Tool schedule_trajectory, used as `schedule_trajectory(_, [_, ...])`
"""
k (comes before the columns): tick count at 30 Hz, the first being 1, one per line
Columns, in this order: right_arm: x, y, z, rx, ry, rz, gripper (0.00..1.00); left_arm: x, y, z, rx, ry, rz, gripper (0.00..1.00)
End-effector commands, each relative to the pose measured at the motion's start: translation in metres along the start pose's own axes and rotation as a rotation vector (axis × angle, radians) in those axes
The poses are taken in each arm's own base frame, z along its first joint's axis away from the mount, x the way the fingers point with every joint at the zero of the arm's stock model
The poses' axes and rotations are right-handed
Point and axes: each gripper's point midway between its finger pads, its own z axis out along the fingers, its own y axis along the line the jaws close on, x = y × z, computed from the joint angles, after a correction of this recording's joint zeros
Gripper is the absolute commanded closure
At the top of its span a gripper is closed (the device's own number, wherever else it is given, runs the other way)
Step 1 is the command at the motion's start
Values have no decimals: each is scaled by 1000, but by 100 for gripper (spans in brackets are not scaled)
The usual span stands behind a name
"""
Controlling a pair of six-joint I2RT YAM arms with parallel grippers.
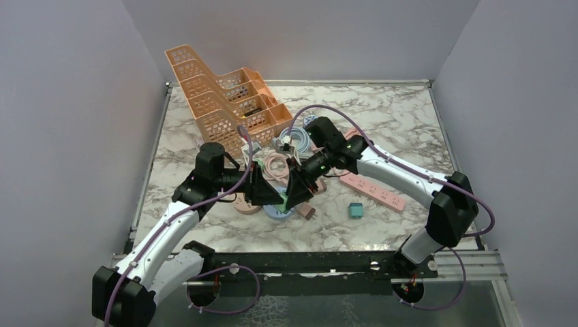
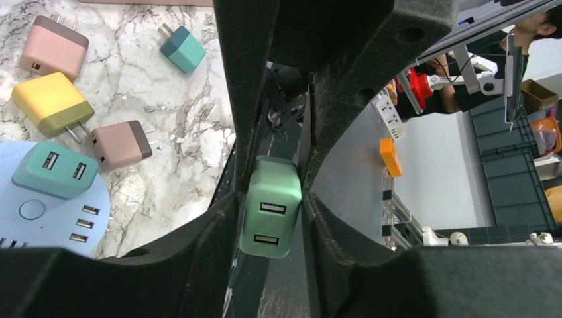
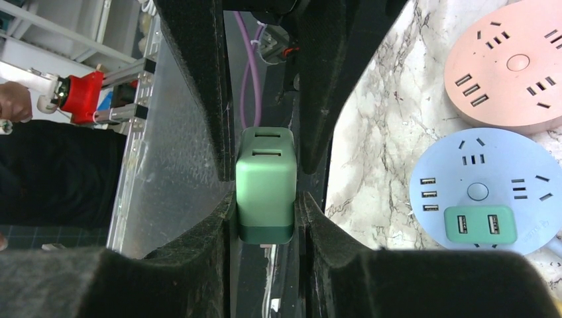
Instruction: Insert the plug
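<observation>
A light green USB plug with a dark green base is held in the air between both grippers. My left gripper is part open around its end with the two USB ports. My right gripper is shut on the dark-based end of the same plug. In the top view the two grippers meet tip to tip above the round blue power strip, and the plug shows between them. The blue strip holds a teal plug in one socket.
A round pink power strip lies beside the blue one. Loose yellow, pink, brown-pink and teal plugs lie on the marble. An orange tiered rack stands at the back left, with a long pink strip on the right.
</observation>
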Motion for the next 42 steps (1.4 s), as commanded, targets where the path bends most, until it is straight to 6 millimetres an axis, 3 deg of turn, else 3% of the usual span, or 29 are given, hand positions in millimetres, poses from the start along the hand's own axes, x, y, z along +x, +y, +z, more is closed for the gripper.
schedule_trajectory(1, [-12,5,2,-25,-21,-40,99,3,0,1,25,14,-5,56])
schedule_trajectory(13, [-19,8,2,-40,-41,-34,97,13,-4,3,47,39,9,59])
schedule_trajectory(16, [-21,9,2,-42,-48,-37,96,16,-5,3,48,39,17,70])
schedule_trajectory(18, [-22,8,1,-29,-50,-33,90,14,-4,3,35,31,22,85])
schedule_trajectory(20, [-22,5,0,15,-54,-14,75,10,1,4,-1,10,24,100])
schedule_trajectory(22, [-23,0,-3,77,-70,-5,57,3,9,2,-73,-27,23,100])
schedule_trajectory(24, [-20,-10,-9,185,-98,28,45,-2,22,-1,-169,-66,17,100])
schedule_trajectory(30, [-20,-44,-45,568,-296,98,37,-8,71,-21,-501,-145,-62,100])
schedule_trajectory(33, [-18,-63,-76,789,-431,168,37,-10,95,-35,-662,-200,-128,100])
schedule_trajectory(38, [7,-82,-128,1082,-665,375,39,-12,122,-50,-838,-272,-228,100])
schedule_trajectory(42, [31,-86,-150,1198,-761,500,41,-5,139,-56,-978,-289,-288,100])
